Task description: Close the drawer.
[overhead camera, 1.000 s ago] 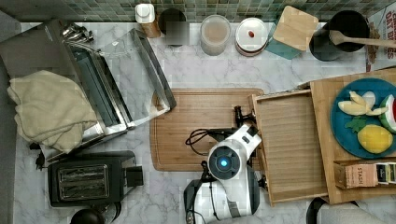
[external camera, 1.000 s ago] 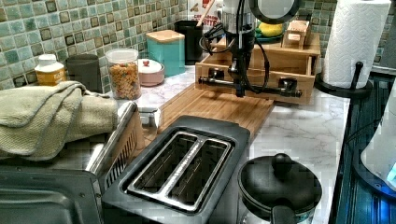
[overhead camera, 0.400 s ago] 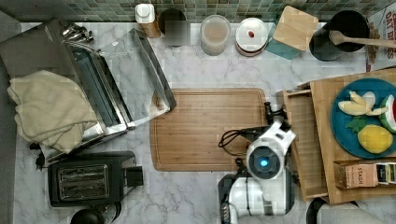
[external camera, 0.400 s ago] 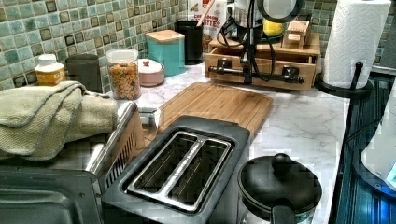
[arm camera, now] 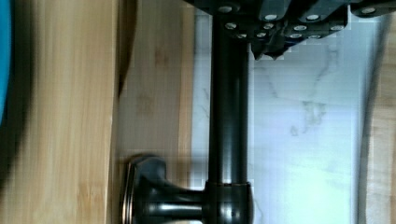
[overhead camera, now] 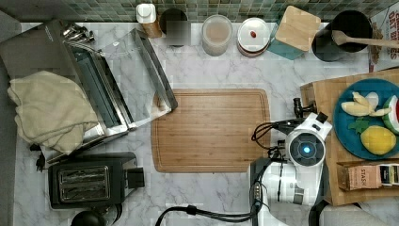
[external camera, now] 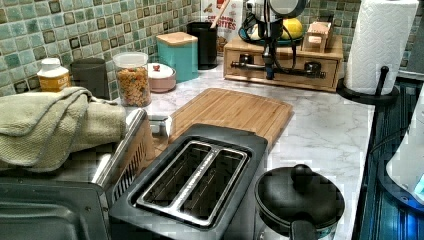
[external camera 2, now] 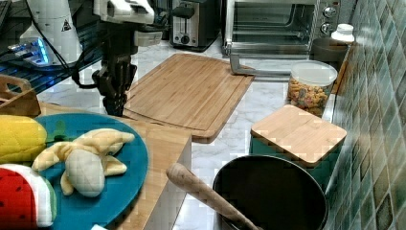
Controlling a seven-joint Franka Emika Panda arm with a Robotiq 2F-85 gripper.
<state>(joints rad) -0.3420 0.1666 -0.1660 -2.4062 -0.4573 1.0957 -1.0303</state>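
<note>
Seen from the top view, the drawer (overhead camera: 307, 96) sits pushed in under the wooden top (overhead camera: 329, 94) at 3 o'clock of the frame, only its front edge and a bit of black bar handle (overhead camera: 298, 109) showing. The arm's round wrist covers the rest, so the gripper (overhead camera: 301, 123) is mostly hidden just at 6 o'clock of that handle bit. A cutting board (overhead camera: 211, 129) lies at centre, close by at 9 o'clock of the arm. The blue plate (overhead camera: 348, 127) of fruit is cut off by the frame's edge.

Next, the left view: the drawer's front panel (external camera: 280, 64) is flush with its box at 1 o'clock of the frame. The gripper (external camera: 270, 70) comes straight down onto the middle of the handle.

Then the right view: the dark gripper (external camera 2: 115, 98) hangs at 10 o'clock of the frame, its tips hidden behind the wooden top's edge.

Lastly, the wrist view: the handle runs up the frame, with its mounting post joining the drawer front. The fingers (arm camera: 275, 39) sit at the bar's far end.
</note>
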